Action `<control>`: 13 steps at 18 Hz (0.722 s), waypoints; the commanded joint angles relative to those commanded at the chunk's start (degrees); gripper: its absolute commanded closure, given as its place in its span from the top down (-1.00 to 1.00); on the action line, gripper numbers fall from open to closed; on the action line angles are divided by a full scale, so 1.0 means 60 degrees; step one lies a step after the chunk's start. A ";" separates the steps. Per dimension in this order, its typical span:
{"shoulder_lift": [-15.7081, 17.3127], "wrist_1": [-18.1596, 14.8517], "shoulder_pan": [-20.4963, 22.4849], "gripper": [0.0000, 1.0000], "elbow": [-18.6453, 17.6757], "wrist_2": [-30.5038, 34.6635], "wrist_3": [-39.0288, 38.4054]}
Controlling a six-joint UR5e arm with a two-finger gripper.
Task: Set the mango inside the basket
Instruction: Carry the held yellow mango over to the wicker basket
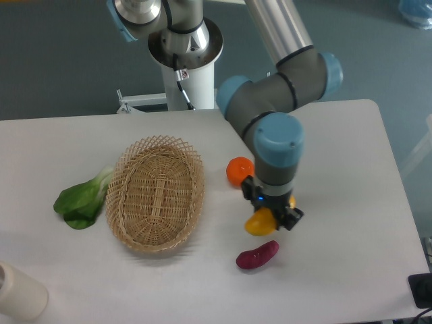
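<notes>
Gripper (pixel 273 214) jaws clasp the mango (pixel 260 223) well above the desk, clear of the sweet potato (pixel 257 256); now carry to the basket (pixel 155 195).

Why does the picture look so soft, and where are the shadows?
Camera view: light is even and diffuse, so the basket and sweet potato cast only faint shadows; the whole frame is slightly soft; the arm's metal tube carries a pale sheen; no harsh glare on the table.

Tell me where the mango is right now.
The mango sits at the claw, right of the basket, between the orange behind and the sweet potato in front.
</notes>
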 joint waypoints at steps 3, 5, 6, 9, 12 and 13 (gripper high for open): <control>0.0000 -0.0029 -0.0468 -0.20 -0.0045 -0.0264 -0.0116; 0.0000 -0.0088 -0.0805 -0.20 -0.0103 -0.0338 -0.0321; 0.0015 -0.0102 -0.0981 -0.20 -0.0190 -0.0396 -0.0366; 0.0306 -0.0088 -0.1392 -0.20 -0.0775 -0.0426 -0.0337; 0.0513 -0.0044 -0.1714 -0.20 -0.1230 -0.0426 -0.0337; 0.0614 -0.0058 -0.1788 -0.20 -0.1318 -0.0426 -0.0337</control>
